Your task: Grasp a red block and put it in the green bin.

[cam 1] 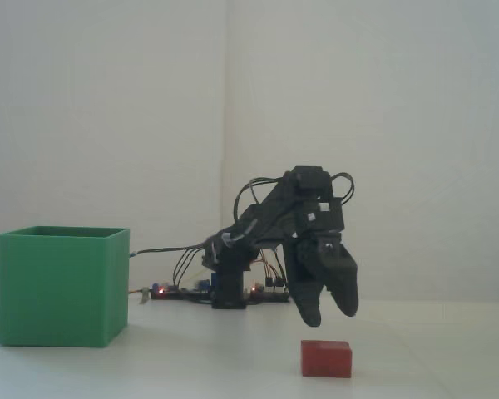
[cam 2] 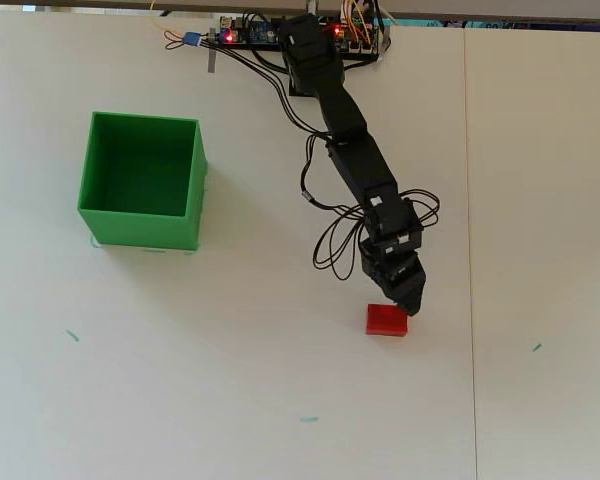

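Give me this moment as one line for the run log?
phase: approach | gripper: open, above red block, not touching | red block: on table | green bin: empty

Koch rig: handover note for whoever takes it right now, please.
Tool: open, empty, hanging above the table, just over the red block's far edge in the fixed view; the overhead view shows its tips at the block's upper right corner.
Red block: on the table, untouched.
Green bin: to the left in both views, empty as far as the overhead view shows.
Done: approach only.
Left: centre over the block, descend, grasp, carry to the bin, release.
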Controlling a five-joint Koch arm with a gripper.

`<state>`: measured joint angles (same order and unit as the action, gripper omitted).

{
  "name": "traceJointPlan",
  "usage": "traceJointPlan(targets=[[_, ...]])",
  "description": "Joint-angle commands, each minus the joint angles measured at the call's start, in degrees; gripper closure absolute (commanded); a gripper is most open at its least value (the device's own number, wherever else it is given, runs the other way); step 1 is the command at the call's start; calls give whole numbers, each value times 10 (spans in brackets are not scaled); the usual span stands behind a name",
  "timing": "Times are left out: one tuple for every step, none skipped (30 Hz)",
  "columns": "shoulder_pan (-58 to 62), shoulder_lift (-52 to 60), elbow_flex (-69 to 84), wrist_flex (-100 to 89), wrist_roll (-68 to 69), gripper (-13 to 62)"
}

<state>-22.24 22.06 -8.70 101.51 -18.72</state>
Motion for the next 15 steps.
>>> traceJointPlan(targets=[[-6,11,-30,24,1,113],[-4,11,-30,24,2,113],[1,11,-30,24,3,113],[6,11,-30,23,5,113],[11,11,-30,23,7,113],[15,10,-30,23,8,113],[18,8,-31,22,9,113],[22,4,-31,21,9,113],[25,1,-31,19,9,113],[28,-1,-31,18,10,113],[31,-2,-31,18,11,113],[33,-2,-31,17,11,113],[34,-2,-31,16,11,113],[35,-3,-31,15,11,113],[35,-3,-31,13,11,113]])
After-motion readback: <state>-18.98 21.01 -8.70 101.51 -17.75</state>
